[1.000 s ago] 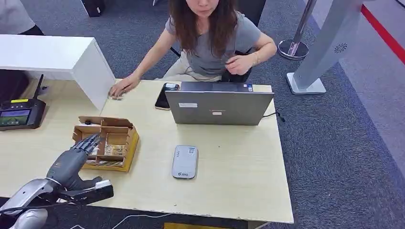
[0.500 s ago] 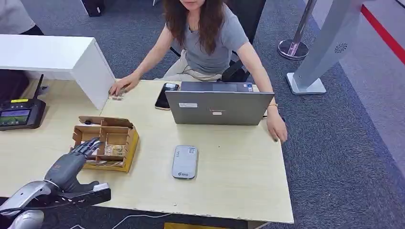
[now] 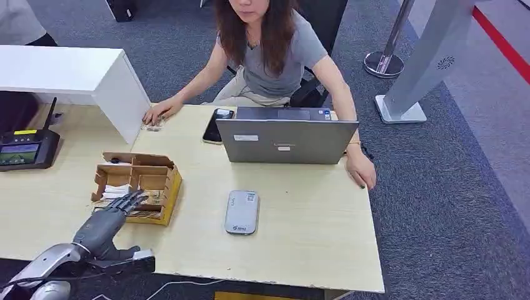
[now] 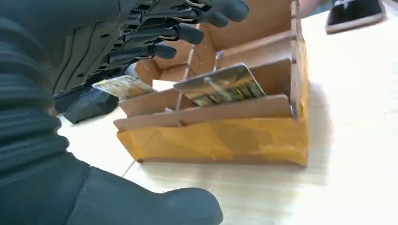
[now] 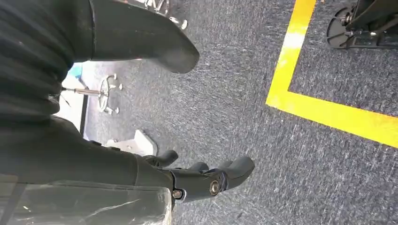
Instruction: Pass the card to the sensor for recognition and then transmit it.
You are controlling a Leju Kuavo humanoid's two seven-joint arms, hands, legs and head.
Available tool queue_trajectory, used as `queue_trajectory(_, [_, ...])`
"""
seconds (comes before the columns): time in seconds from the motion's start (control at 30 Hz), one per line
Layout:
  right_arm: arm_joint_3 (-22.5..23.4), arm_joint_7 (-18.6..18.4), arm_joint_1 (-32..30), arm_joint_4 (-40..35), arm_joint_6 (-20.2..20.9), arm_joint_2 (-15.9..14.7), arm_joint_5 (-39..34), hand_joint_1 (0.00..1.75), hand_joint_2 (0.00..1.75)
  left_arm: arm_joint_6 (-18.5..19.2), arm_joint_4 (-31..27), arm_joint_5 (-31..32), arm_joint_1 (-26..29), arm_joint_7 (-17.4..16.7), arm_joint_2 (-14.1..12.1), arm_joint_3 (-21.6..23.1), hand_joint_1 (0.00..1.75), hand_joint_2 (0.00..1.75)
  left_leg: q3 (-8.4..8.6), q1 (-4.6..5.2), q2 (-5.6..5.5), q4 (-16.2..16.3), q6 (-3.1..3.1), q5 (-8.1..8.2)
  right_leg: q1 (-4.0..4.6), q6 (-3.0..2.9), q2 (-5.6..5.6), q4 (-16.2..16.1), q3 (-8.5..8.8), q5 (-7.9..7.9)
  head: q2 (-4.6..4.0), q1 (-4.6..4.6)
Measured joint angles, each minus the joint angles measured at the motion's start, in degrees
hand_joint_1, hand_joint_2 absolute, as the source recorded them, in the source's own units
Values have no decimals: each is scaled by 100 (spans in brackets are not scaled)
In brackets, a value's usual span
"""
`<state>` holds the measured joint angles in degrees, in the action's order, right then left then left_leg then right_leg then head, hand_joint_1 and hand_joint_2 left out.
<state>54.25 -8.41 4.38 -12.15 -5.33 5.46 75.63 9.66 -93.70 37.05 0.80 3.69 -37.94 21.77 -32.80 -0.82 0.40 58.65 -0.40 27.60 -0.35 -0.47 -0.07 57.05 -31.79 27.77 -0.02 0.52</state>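
Note:
A compartmented cardboard box (image 3: pixel 172 187) stands on the left half of the table, with cards in its near compartments. In the left wrist view a yellowish card (image 4: pixel 220 86) leans upright behind the box's front wall (image 4: pixel 211 138), and a second card (image 4: pixel 123 86) lies beside it. My left hand (image 3: pixel 107 220) is open, its fingers (image 4: pixel 187 33) stretched out over the box's near edge, holding nothing. The grey sensor pad (image 3: pixel 242 212) lies flat to the right of the box. My right hand (image 5: pixel 206 180) hangs open above the carpet.
A person (image 3: pixel 269 50) sits across the table with one hand (image 3: pixel 159 112) on its far side and the other (image 3: pixel 362 172) on its right edge. A laptop (image 3: pixel 286 140), a phone (image 3: pixel 215 125), a black terminal (image 3: pixel 25 150) and a white counter (image 3: pixel 75 75) lie further back.
My left hand has drawn back toward me and slid slightly right, from above the box's middle to its near edge. The person's arm came down onto the table's right edge.

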Motion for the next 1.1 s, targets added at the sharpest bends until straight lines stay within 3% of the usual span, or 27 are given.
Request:
queue_trajectory(0.33, [-4, -2, 2, 0, 0, 0, 2, 0, 175, -116, 109, 164, 5, -184, 24, 85, 0, 175, 0, 0, 0, 0, 0, 0, 0, 0, 0, 0, 1, 0, 0, -4])
queue_trajectory(0.37, [-4, -2, 2, 0, 0, 0, 0, 0, 175, -147, 114, 214, 12, -219, 24, 90, 3, 175, 0, 0, 0, 0, 0, 0, 0, 0, 0, 0, 1, 0, 0, 0])
queue_trajectory(0.4, [-4, -7, 1, 0, 0, 0, 0, 0, 175, -166, 120, 247, 15, -247, 24, 94, 19, 175, 0, 0, 0, 0, 0, 0, 0, 0, 0, 0, 1, 0, 0, -2])
queue_trajectory(0.5, [-4, -20, 1, 0, 2, 0, 2, 0, 175, -192, 129, 269, 35, -271, 24, 105, 19, 175, 0, 0, 0, 0, 0, 0, 0, 0, 0, 0, 1, 0, 0, -2])
queue_trajectory(0.53, [-4, -22, 1, 2, 4, 0, 2, 0, 175, -197, 129, 280, 41, -284, 24, 107, 73, 175, 0, 0, 0, 0, 0, 0, 0, 0, 0, 0, 1, 0, 0, 0])
queue_trajectory(0.57, [-4, -28, 1, 2, 9, 0, 2, 0, 175, -197, 129, 291, 45, -293, 24, 111, 91, 175, 0, 0, 0, 0, 0, 0, 0, 0, 0, 0, 1, 0, 0, -2])
queue_trajectory(0.6, [-4, -33, 1, 2, 9, 0, 2, 0, 175, -199, 129, 293, 47, -293, 24, 111, 159, 175, 0, 0, 0, 0, 0, 0, 0, 0, -1, 0, 1, 0, 0, 0])
queue_trajectory(0.83, [-4, -35, 1, 2, 20, 0, 4, 0, 175, -306, 131, 461, 21, -420, 24, 114, 175, 175, 2, 0, 0, 0, 0, 0, 0, 0, 0, 0, 3, 0, 0, 0])
queue_trajectory(1.1, [-4, -33, 2, 2, 20, 0, 7, 0, 175, -297, 133, 514, -16, -420, 24, 114, 175, 175, 4, 0, 0, 0, 0, 0, 0, 0, 0, 0, 5, 0, 0, -2])
